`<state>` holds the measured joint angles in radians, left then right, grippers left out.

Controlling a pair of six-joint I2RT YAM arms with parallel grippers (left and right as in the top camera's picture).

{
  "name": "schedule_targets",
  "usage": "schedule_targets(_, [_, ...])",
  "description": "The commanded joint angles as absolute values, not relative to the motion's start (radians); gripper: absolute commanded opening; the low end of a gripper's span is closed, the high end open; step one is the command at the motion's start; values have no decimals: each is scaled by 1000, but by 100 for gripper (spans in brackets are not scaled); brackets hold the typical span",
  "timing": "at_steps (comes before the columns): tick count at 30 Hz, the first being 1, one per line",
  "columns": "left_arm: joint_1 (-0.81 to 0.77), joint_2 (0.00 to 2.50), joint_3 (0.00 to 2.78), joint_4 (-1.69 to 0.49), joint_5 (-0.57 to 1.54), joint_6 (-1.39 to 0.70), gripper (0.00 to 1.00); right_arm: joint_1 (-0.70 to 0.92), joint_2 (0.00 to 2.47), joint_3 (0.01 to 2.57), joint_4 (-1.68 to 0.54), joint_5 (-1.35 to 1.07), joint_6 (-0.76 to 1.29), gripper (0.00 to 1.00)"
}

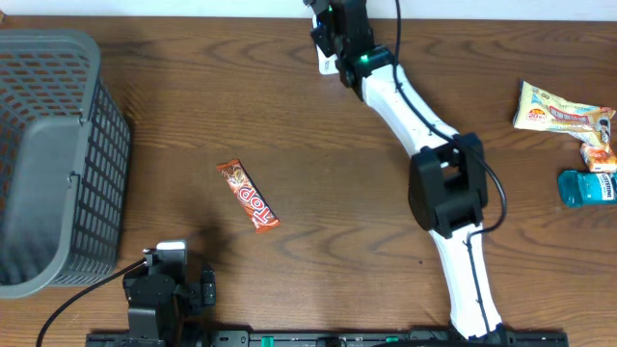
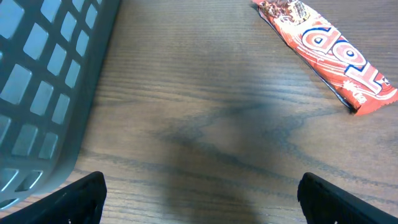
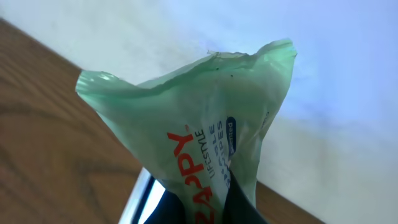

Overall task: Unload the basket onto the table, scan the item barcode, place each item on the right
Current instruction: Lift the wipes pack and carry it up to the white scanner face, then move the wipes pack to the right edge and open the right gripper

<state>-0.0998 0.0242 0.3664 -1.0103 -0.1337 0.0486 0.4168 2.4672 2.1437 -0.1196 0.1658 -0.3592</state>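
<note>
Overhead first, Lena: what does the grey mesh basket hold?

Only its own grey floor shows inside, Tom. It stands at the left end of the tabletop, and the frame's edge cuts off its left side.

What else is cut off or hard to read?

The right claw is at the far edge of the tabletop, half lost at the top of the overhead view, and what it carries is hard to make out from up there. At the right edge a teal pack runs out of frame, just below a small orange packet and a cream snack bag. Their print is too small to read.

So where is the item?

In the right claw, pinched tight by the end nearest the wrist camera. That view shows a pale green wipes packet rising out of the fingers, with red "ZAPPY" lettering, against a white wall. Which face bears the barcode I cannot tell.

And the left claw?

Spread wide, holding nothing, low over the wood near the front edge. The basket's wall is on its left. An orange-red "TOP" candy bar lies ahead and to its right, not touching it. The packet is well apart from it, across the tabletop.
</note>
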Motion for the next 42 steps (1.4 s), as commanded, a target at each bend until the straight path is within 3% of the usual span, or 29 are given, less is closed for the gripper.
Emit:
schedule_targets(1, [-95,23,366,-1027,-139,43,98,427,2508,2153,-92,157,-371,1])
schedule_targets(11, [-95,23,366,-1027,-139,43,98,427,2513,2200,-169,258,-344,1])
schedule_targets(20, [-95,23,366,-1027,-139,43,98,392,2475,2406,-815,554,-133,1])
schedule_targets(29, [-95,23,366,-1027,-139,43,98,192,2461,2347,-1310,578,124,1])
schedule_targets(42, [-95,23,366,-1027,-139,43,98,-159,2461,2131,-1292,573,238,1])
